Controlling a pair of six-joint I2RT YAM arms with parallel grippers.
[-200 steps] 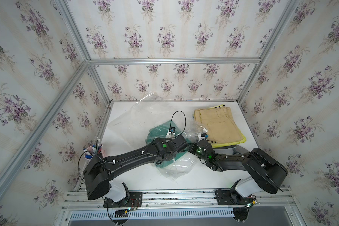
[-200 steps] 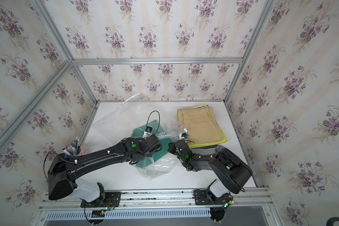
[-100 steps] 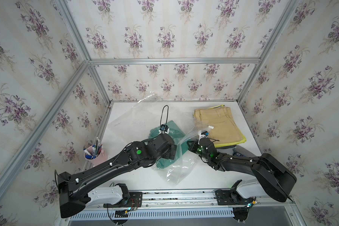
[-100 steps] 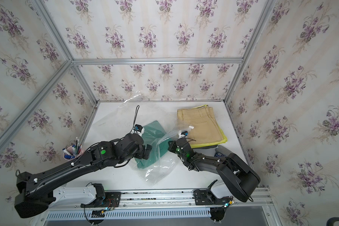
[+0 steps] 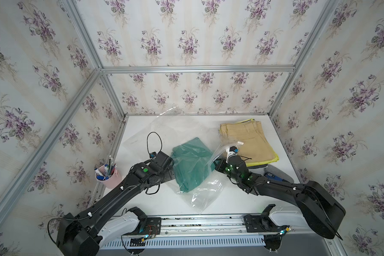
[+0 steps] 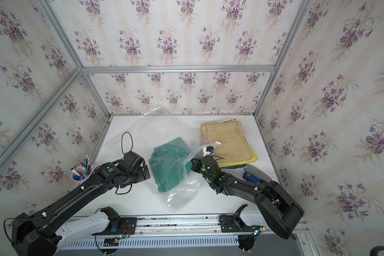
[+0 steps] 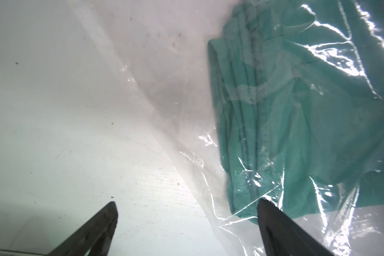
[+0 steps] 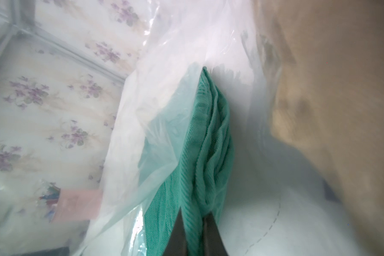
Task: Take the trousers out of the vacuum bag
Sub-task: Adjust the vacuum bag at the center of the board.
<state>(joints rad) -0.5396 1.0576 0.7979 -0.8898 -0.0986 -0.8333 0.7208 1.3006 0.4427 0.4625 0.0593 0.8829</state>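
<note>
The teal green trousers point(image 5: 191, 165) lie folded at mid-table, mostly inside the see-through vacuum bag point(image 5: 205, 195), whose crinkled plastic spreads toward the back wall and the front rail. The right gripper point(image 8: 194, 212) is clenched on a fold of bare teal cloth at the trousers' edge. In both top views it sits at the bag's raised mouth, on the trousers' right side. The left gripper point(image 7: 186, 201) is released, jaws spread wide and holding nothing, just beside the trousers' left edge. One of its fingers is over plastic-covered cloth, the other over the bare white table point(image 7: 53, 110). Outside the bag, at the far right, tan trousers point(image 5: 246, 139) rest on yellow-green trousers point(image 5: 274, 157). A pink cup point(image 5: 108, 177) of pens stands by the table's left edge.
</note>
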